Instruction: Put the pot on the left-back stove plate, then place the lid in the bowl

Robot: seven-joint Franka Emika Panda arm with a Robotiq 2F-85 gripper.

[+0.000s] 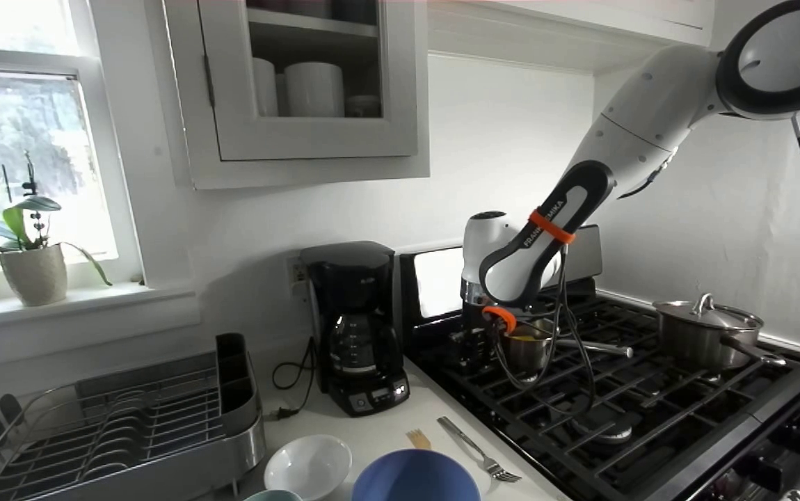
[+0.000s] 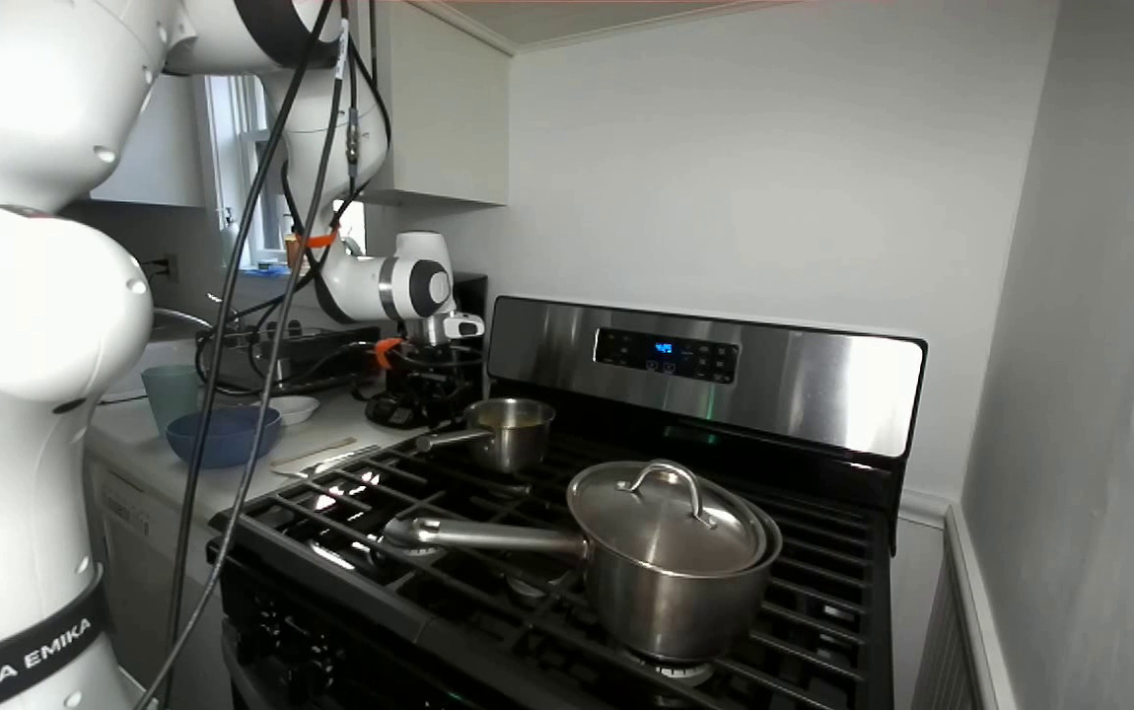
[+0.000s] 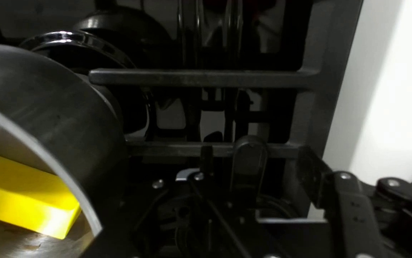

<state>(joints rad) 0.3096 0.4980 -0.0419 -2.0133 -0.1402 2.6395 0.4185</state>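
The pot, a small shiny saucepan, shows in both exterior views [image 1: 526,356] [image 2: 518,447] on the grate over the left-back stove plate [image 2: 511,487]. Its long handle points away from my gripper. A yellow block [image 3: 23,195] lies inside the pot [image 3: 66,118] in the wrist view. My gripper [image 3: 259,168] is open with nothing between its fingers, low beside the pot, toward the counter side; it is dark in the exterior views [image 1: 473,356]. A metal lid [image 2: 666,518] sits on the larger steel pot. A blue bowl [image 1: 415,480] stands on the counter; it also shows in an exterior view [image 2: 224,436].
The larger steel pot [image 2: 671,606] stands on another burner. A black coffee maker [image 1: 357,327] is close to the stove's left edge. A fork [image 1: 476,449], a white bowl [image 1: 308,466] and a dish rack [image 1: 129,424] are on the counter. Loose cables hang from the arm.
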